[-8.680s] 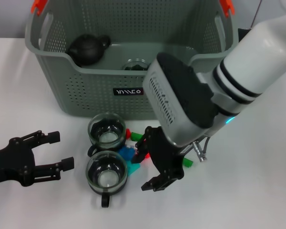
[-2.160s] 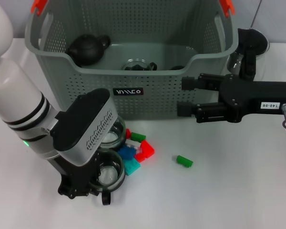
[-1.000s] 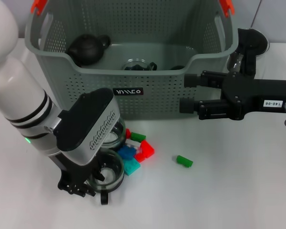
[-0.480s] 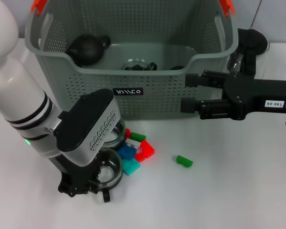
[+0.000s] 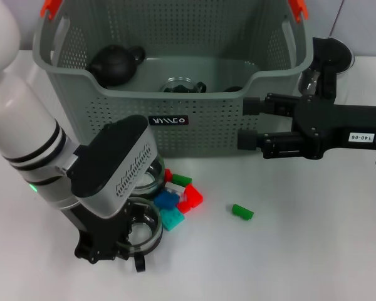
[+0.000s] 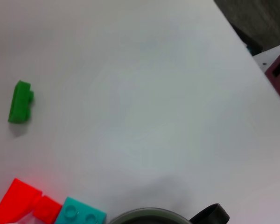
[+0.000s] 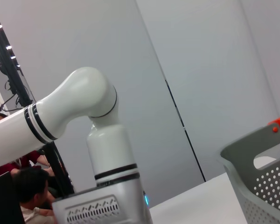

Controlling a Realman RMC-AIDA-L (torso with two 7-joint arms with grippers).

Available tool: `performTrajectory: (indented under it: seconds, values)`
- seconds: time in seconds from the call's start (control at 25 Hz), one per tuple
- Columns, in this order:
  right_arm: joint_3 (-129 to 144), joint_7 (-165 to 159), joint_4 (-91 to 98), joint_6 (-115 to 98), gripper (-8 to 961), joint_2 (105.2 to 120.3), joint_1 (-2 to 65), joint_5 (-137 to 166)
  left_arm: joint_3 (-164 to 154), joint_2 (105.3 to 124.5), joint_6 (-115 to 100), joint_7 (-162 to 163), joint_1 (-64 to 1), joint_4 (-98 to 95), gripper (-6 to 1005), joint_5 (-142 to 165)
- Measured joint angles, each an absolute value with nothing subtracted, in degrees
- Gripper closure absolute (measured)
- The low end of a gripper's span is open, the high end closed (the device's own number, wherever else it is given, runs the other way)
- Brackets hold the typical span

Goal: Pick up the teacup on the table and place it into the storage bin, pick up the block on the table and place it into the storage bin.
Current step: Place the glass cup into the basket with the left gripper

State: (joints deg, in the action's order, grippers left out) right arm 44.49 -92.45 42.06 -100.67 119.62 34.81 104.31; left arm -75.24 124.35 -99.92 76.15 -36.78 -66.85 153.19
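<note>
Two glass teacups with black handles stand in front of the storage bin [image 5: 207,122]. The near teacup [image 5: 145,230] lies partly under my left gripper [image 5: 109,244], which is down at its left rim; its rim and handle [image 6: 210,215] edge into the left wrist view. The far teacup [image 5: 153,179] is half hidden behind my left wrist. Beside them lie blue [image 5: 167,199], teal [image 5: 173,219] and red [image 5: 192,197] blocks, and a green block [image 5: 242,212] lies apart. My right gripper [image 5: 247,122] hovers open by the bin's front right, holding nothing.
Inside the bin are a black teapot [image 5: 116,63] and a glass cup [image 5: 178,84]. Orange clips [image 5: 50,7] sit on the bin's handles. Another green block [image 5: 182,180] lies near the far teacup. White table stretches to the front right.
My left arm has settled slightly lower and nearer over the near teacup, whose handle has shifted a little toward the front. The right arm has risen and moved aside, and its gripper has opened.
</note>
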Motion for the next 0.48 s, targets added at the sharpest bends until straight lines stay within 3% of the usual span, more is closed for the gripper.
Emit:
performTrajectory:
  seconds: [0.48]
  values:
    - [45.1,-89.3,42.1,-104.2,6,118.36,33.9,106.4,-64.1,124.31,-112.3,79.6,-36.8,-71.4,949,147.2]
